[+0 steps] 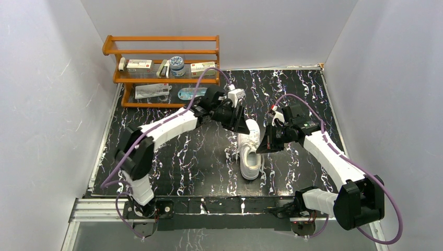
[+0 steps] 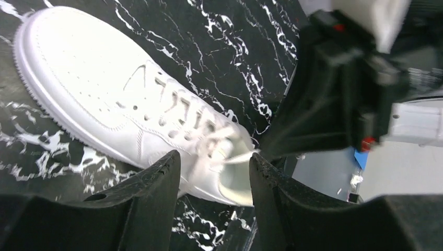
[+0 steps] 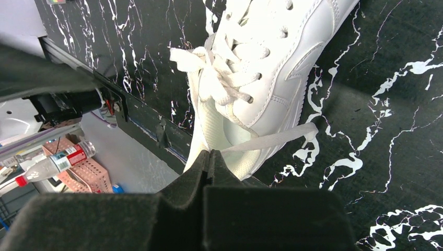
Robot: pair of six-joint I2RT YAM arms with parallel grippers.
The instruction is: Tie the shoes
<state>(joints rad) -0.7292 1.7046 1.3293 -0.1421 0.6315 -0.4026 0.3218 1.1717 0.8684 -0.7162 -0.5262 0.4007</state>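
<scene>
White low-top leather sneaker (image 1: 249, 149) looks maybe half tied: loose knot (image 3: 209, 68), no bow yet, right gripper (image 3: 209, 157) pinching a flat white lace (image 3: 271, 138), left gripper (image 2: 214, 159) with jaws apart

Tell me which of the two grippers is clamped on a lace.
The right gripper: its jaws are shut on a lace strand of the white sneaker. The left gripper has its jaws apart, clamping nothing.
</scene>
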